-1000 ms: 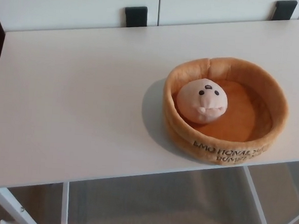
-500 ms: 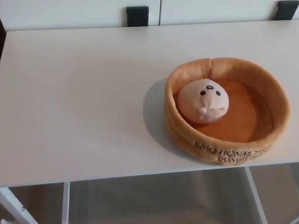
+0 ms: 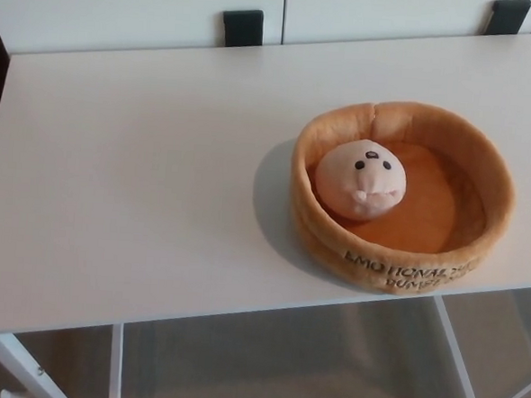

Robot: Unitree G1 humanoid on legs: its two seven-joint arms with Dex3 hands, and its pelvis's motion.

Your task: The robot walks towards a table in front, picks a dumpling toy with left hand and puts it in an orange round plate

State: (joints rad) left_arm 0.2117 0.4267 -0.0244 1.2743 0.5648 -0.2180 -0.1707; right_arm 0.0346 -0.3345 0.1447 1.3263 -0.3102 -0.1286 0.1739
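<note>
We note neither hand in view, the dumpling toy (image 3: 360, 178) lying inside the orange round plate (image 3: 322, 225) on the table (image 3: 141, 173); plush, probably light and squashy, best pinched across its round body.

No part of the robot's body shows in the head view; neither the left arm nor the right arm reaches into the picture from its side; the left hand is out of sight, so whether its thumb and fingers are spread or closed cannot be told; the same holds for the right hand; no wrist, forearm or finger shows at the picture's lower edge or at either side edge; the pose of both arms cannot be told from this view.
</note>
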